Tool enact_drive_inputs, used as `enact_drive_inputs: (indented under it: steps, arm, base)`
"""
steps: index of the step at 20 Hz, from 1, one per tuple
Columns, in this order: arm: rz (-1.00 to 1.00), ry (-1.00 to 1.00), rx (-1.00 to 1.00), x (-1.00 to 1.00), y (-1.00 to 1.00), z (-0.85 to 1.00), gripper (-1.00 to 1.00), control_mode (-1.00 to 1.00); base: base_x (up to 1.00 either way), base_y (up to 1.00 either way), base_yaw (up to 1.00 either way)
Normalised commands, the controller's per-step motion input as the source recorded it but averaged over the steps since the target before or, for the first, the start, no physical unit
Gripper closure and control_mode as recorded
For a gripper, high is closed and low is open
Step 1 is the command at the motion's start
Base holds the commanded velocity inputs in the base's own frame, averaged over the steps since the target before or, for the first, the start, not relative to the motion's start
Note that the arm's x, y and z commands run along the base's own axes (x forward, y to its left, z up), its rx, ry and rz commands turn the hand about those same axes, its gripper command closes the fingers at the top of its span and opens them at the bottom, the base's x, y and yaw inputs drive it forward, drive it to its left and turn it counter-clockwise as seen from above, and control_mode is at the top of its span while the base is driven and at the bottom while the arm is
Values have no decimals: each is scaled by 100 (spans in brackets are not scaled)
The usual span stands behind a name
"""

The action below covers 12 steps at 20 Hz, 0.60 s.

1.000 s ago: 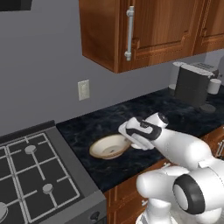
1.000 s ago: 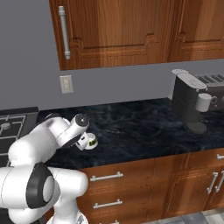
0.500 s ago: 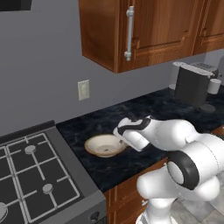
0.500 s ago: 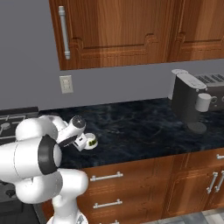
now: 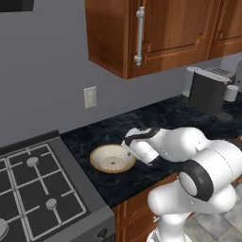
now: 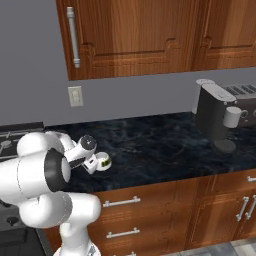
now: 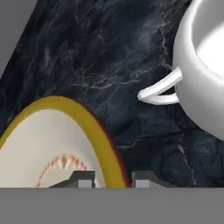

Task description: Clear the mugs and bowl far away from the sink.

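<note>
Step in hand: by my judgement, letting go of the bowl (image 5: 112, 158) at its resting place on the table (image 5: 165, 113), close to the stove (image 5: 38, 198).
Bowl: sits flat on the dark table, between the stove and the arm; in the hand view its yellow rim (image 7: 98, 135) passes between the two finger tips.
End effector (image 7: 113, 179): the tips straddle the bowl rim with a narrow gap, neither clearly clamped nor clearly free; whether they grip the rim or have let it go, I cannot tell. In the left base view the hand (image 5: 141, 146) sits at the bowl's right edge.
White mug (image 7: 201, 65): stands upright on the table just beside the bowl, handle pointing toward the bowl, apart from it.
Doing it well: spread the fingers fully before any lift, so the rim does not drag up with them. Draw back along the fingers' own line, away from the rim, not sideways. Mind the mug handle close by; a swing toward it could knock the mug over.
Hidden or unclear: the finger pads' contact with the rim falls at the bottom edge of the hand view. In the right base view the arm covers the bowl, and a small white thing with a green mark (image 6: 102, 161) at the hand is hard to name. The mug is cut off at the hand view's edge.
Other: a coffee machine (image 6: 216, 117) stands well apart at the far right.
</note>
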Motion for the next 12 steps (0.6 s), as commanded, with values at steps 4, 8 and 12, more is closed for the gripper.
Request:
enact_drive_inputs:
  steps: [4, 8, 12]
  arm:
    - [0, -4, 0, -34, -28, 38, -100, -100]
    - [0, -7, 0, -38, -29, 66, -100, -100]
    - [0, -6, 1, -25, -27, 86, -100, -100]
  base:
    - [0, 0, 0]
    - [0, 0, 0]
    - [0, 0, 0]
